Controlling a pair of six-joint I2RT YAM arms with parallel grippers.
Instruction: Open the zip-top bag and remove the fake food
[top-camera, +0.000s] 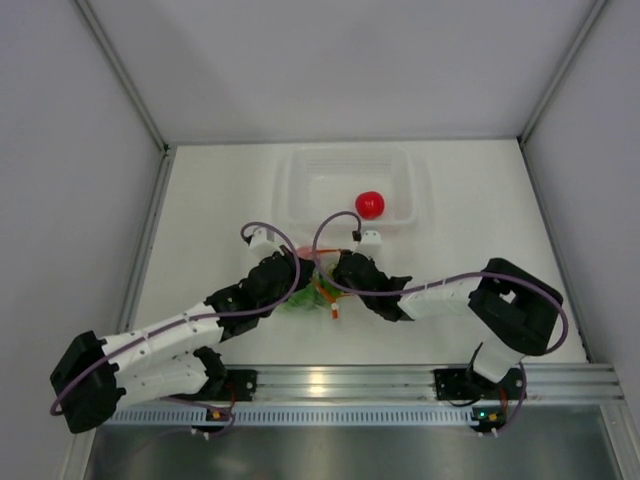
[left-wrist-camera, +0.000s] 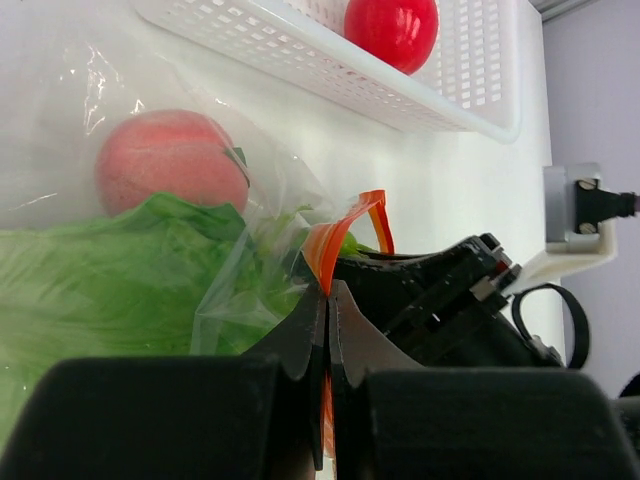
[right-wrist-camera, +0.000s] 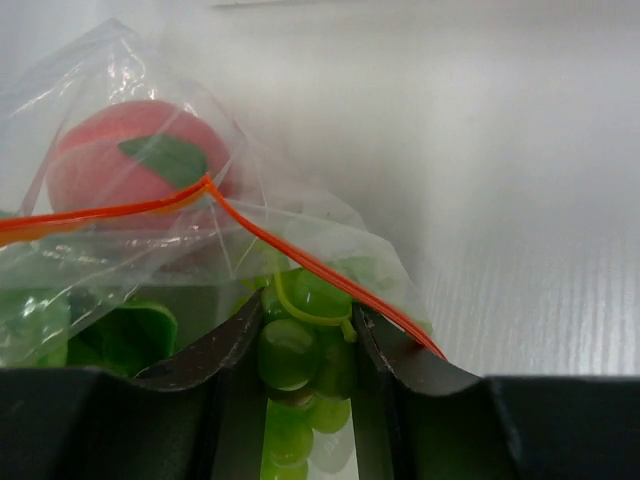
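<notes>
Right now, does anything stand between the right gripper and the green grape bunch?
No. The green grape bunch lies between the fingers of the right gripper, at the open mouth of the zip-top bag, and no plastic separates them. The orange zip strip crosses close by the bunch, pinched by the left gripper.

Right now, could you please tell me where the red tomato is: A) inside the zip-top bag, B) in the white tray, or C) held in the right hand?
B: the red tomato lies in the white tray, beyond and apart from the zip-top bag.
</notes>
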